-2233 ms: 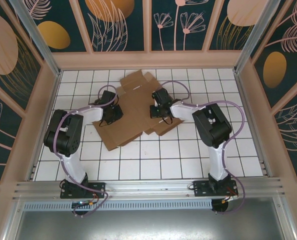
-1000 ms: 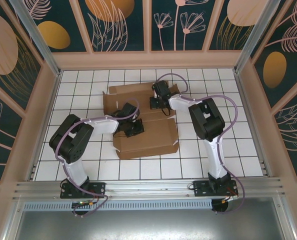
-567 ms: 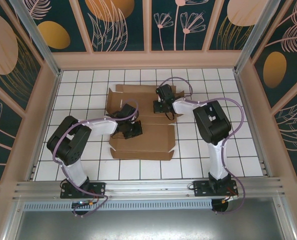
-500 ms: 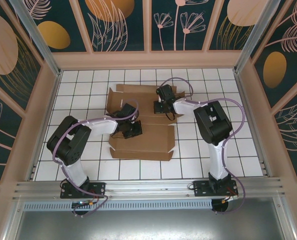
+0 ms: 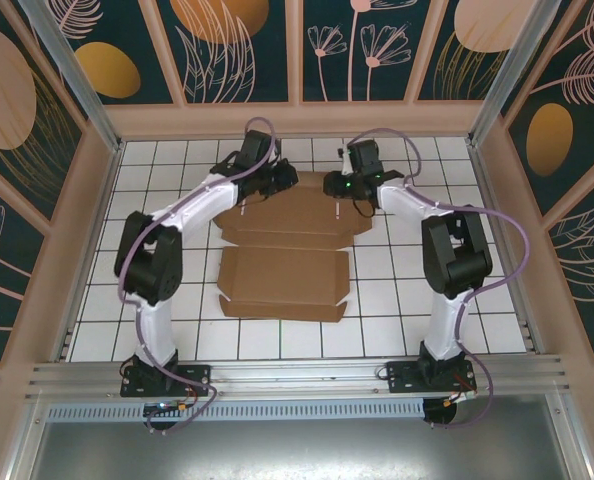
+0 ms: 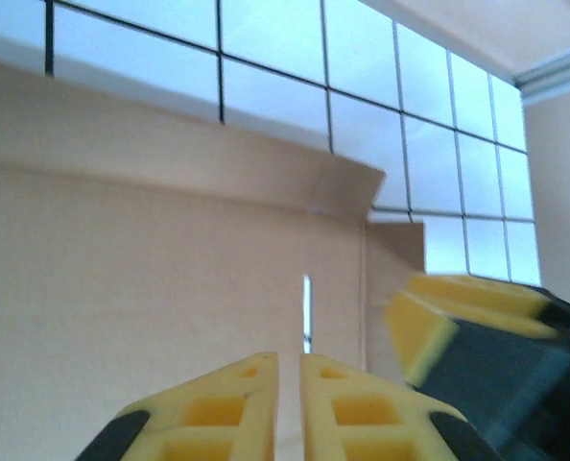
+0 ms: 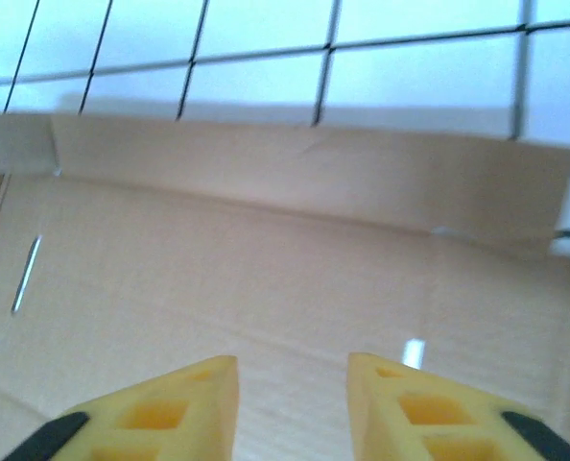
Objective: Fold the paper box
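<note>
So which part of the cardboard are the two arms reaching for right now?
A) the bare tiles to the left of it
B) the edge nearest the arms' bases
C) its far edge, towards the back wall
C: from above, the left end effector and the right end effector both sit over the far edge of the paper box, away from the arms' bases.

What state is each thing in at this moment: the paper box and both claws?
paper box: partly folded along its creases, not yet closed up, lying on the tiled table, gripped by neither claw.
left claw: all but shut, only a sliver between the pads, nothing in it, over the cardboard.
right claw: open, nothing between the fingers, over the cardboard.
</note>
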